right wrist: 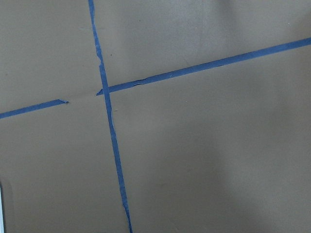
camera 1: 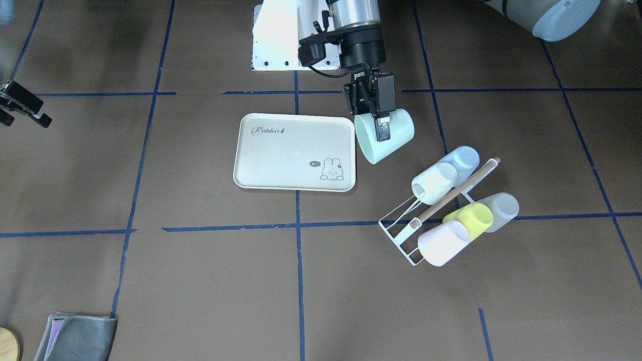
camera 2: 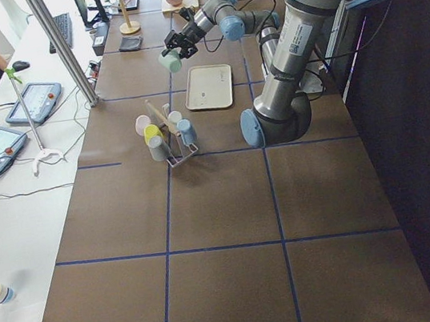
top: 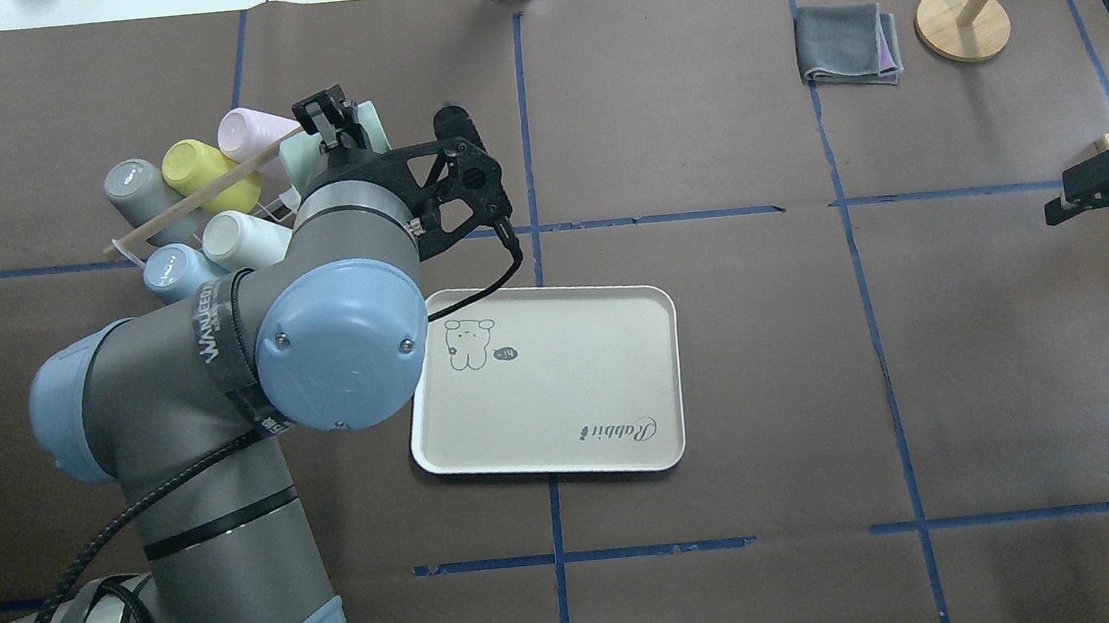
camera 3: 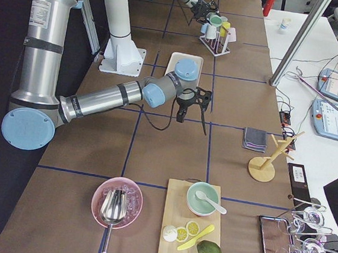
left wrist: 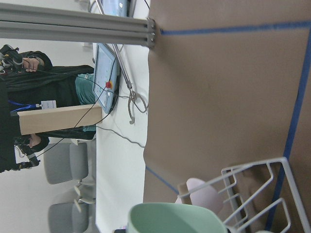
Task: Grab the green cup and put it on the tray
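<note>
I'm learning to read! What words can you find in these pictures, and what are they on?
"Rabbit": script on the tray.
"hi~": bubble beside the tray's bunny.
The strap on the left arm: white letters, only partly readable.
The green cup: no writing showing.

opposite overhead and front views share tray (camera 1: 291, 160)

One green cup (camera 1: 401, 128), five other cups (camera 1: 464, 159) (camera 1: 434, 181) (camera 1: 501, 208) (camera 1: 474, 218) (camera 1: 444, 243), one tray (camera 1: 291, 155), one rack (camera 1: 441, 202), one folded cloth (camera 1: 77, 336).
</note>
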You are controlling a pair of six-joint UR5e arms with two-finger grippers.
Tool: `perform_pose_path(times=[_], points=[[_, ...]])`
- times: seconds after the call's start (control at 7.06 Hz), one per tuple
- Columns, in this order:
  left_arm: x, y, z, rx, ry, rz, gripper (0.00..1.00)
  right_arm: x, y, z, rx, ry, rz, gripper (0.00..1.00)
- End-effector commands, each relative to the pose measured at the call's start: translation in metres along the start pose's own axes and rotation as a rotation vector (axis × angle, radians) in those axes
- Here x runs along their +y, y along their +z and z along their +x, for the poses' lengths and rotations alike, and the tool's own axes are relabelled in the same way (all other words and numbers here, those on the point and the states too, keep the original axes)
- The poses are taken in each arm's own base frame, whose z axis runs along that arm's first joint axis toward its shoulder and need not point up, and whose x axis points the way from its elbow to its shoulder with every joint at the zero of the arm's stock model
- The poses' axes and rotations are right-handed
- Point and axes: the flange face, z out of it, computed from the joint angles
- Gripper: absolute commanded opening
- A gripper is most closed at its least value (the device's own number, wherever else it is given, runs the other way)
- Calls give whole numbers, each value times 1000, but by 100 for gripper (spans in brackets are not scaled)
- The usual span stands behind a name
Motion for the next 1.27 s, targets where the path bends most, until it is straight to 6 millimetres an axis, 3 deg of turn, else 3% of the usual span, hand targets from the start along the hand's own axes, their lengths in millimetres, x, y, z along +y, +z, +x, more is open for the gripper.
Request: perform_pose_path(times=[0.0, 0.28, 0.57, 0.71, 0.85, 0.99, 1.13], points=[[17, 10, 9, 102, -506, 218, 45, -4, -8, 16, 11, 14, 21, 100], [23, 35, 51, 235, -795, 387, 45, -5, -15, 33, 25, -16, 35, 100], [34, 36, 90, 314, -844, 466, 45, -7, -9, 36, 30, -14, 27, 100], [46, 45, 101, 321, -850, 464, 45, -9, -7, 37, 34, -20, 26, 100], [67, 46, 123, 348, -882, 499, 45, -9, -7, 37, 35, -26, 27, 100], [95, 61, 152, 321, -914, 526, 45, -9, -7, 38, 36, -25, 26, 100], [103, 56, 174, 328, -912, 524, 47, -9, -7, 38, 36, -25, 26, 100]])
